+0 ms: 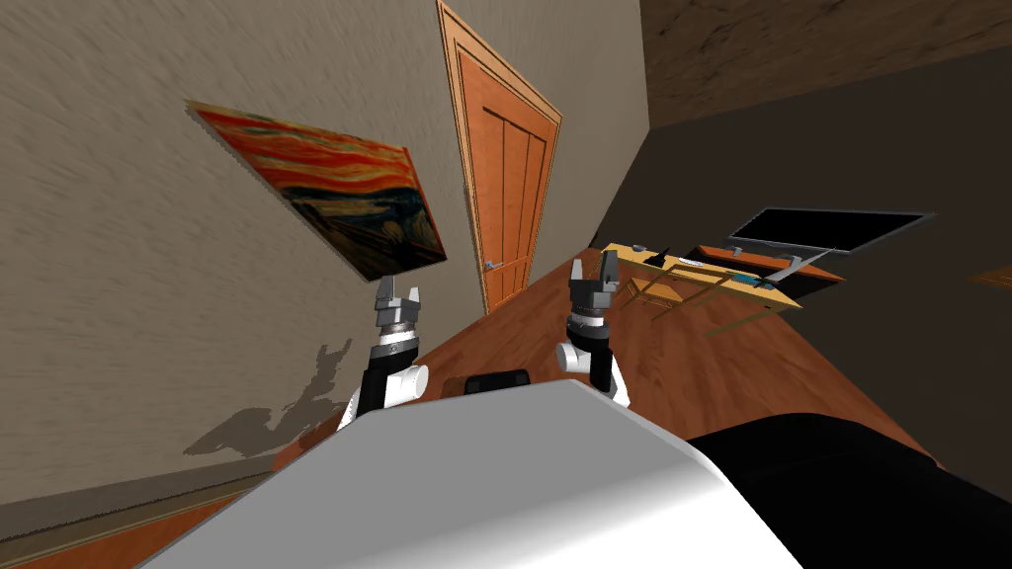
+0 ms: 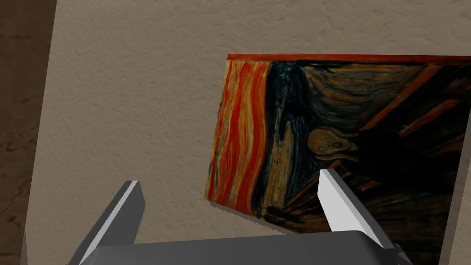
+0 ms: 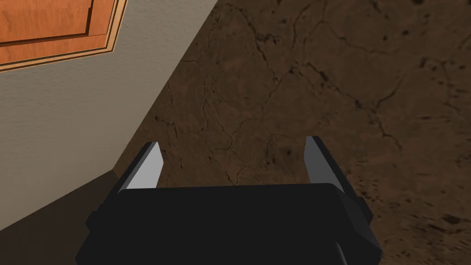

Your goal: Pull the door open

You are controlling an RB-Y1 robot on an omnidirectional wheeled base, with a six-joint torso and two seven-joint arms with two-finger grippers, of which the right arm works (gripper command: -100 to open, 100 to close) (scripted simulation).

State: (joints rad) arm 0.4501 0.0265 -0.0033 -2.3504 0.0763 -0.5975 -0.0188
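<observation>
An orange wooden panelled door (image 1: 506,178) stands shut in the beige wall, some way ahead of me, with a small grey handle (image 1: 490,264) low on its left edge. A corner of the door (image 3: 55,32) also appears in the right wrist view. My left gripper (image 1: 397,292) is raised in front of the chest, open and holding nothing; its fingers (image 2: 342,204) point at the wall. My right gripper (image 1: 594,269) is raised beside it, open and empty, well short of the door.
A framed red and dark painting (image 1: 326,193) hangs on the wall left of the door. To the right, a wooden table (image 1: 692,272) with some objects on it stands on the wood floor, with a dark screen (image 1: 825,229) behind it on the dark wall.
</observation>
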